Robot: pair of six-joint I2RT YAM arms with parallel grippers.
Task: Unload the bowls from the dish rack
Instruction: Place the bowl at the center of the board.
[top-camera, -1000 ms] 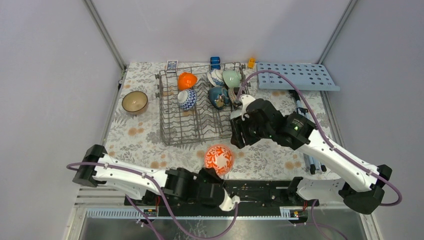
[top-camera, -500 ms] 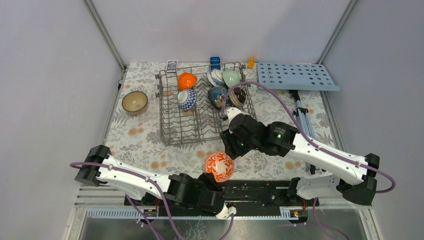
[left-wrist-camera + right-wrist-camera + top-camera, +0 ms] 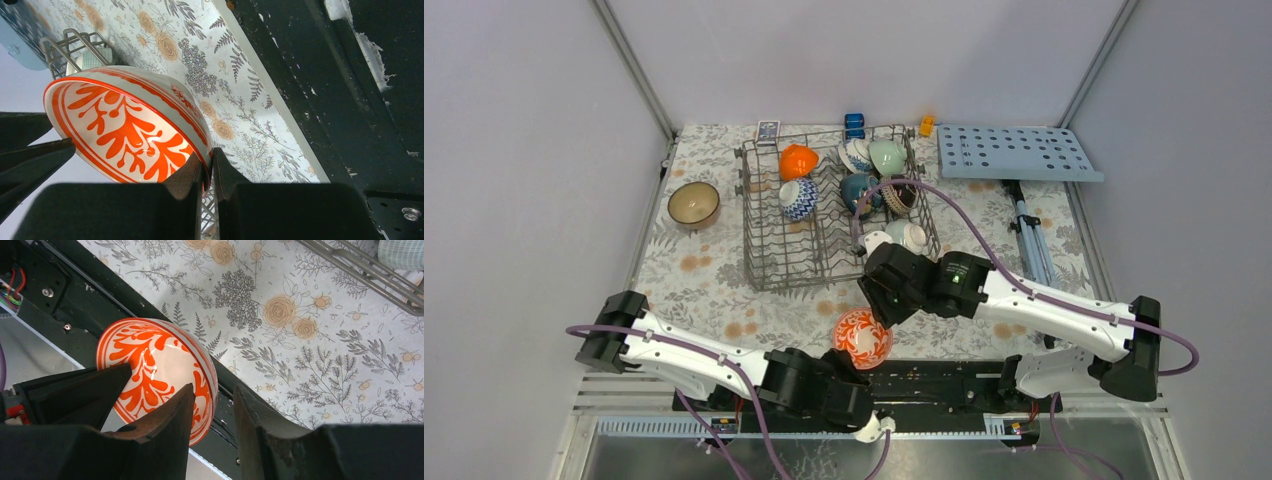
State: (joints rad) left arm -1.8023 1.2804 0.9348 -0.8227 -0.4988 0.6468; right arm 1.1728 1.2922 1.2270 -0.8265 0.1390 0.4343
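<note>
Red-and-white bowl [image 3: 862,337] at the table's [image 3: 704,285] 6 o'clock edge
Left hand [image 3: 207,167] pinches its rim; right hand [image 3: 214,395] stands parted astride that rim. Other bowls [image 3: 799,160] sit in the dish rack [image 3: 764,245], toward 12 o'clock.

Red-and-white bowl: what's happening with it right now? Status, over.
Left pincer shut on rim of red-and-white bowl, held tilted above near edge of table. Right pincer open, fingers straddling same rim. Nothing in the way.

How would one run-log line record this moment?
phase: handover | left gripper: shut on rim of red-and-white patterned ceramic bowl | right gripper: open, jaws straddling same rim | grey wire dish rack: other bowls inside
</note>
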